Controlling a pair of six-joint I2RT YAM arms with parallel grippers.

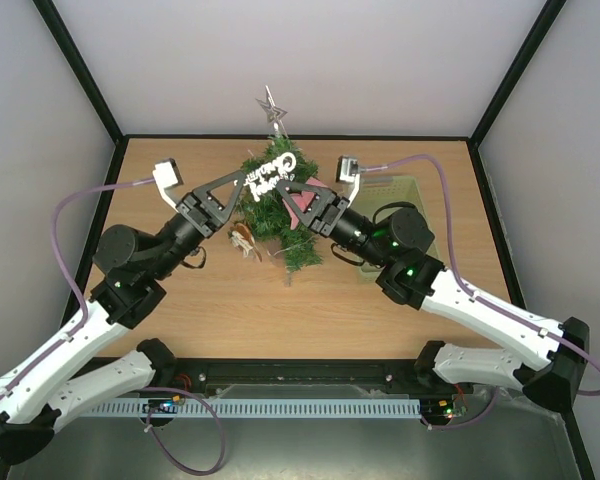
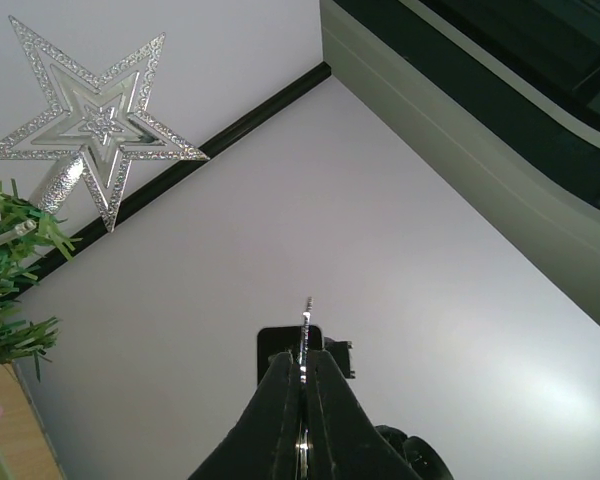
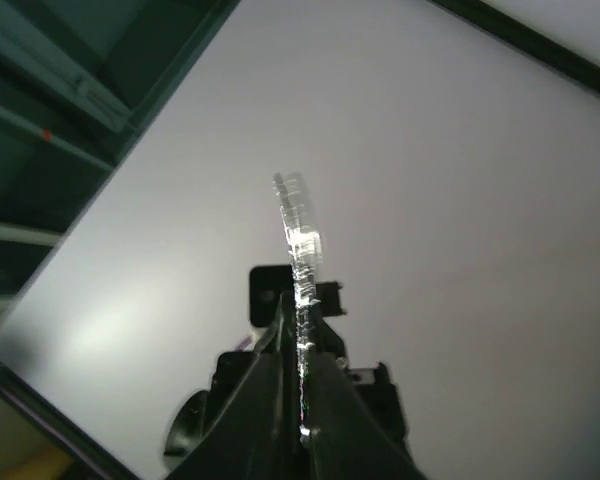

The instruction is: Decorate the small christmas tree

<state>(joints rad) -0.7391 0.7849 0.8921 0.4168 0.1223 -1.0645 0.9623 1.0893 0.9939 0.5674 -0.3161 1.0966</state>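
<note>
The small christmas tree (image 1: 268, 215) stands upright at the middle of the table (image 1: 280, 300), near its far edge and the back wall, with a silver star (image 1: 272, 108) on its tip rising past that edge. A glittery lettered sign (image 1: 270, 172) is held up in the air between the two grippers. The left gripper (image 1: 245, 180) meets the sign's left end and the right gripper (image 1: 288, 184) its right end. In each wrist view the fingers are pressed together on a thin glittery plate seen edge-on, blurred in the right one. A small pale ornament (image 1: 243, 238) lies on the wood just left of the tree's foot. A pale green basket (image 1: 412, 185) sits at the far right corner, partly behind the right arm. Bare wood runs from the tree to the near edge between both arms.
</note>
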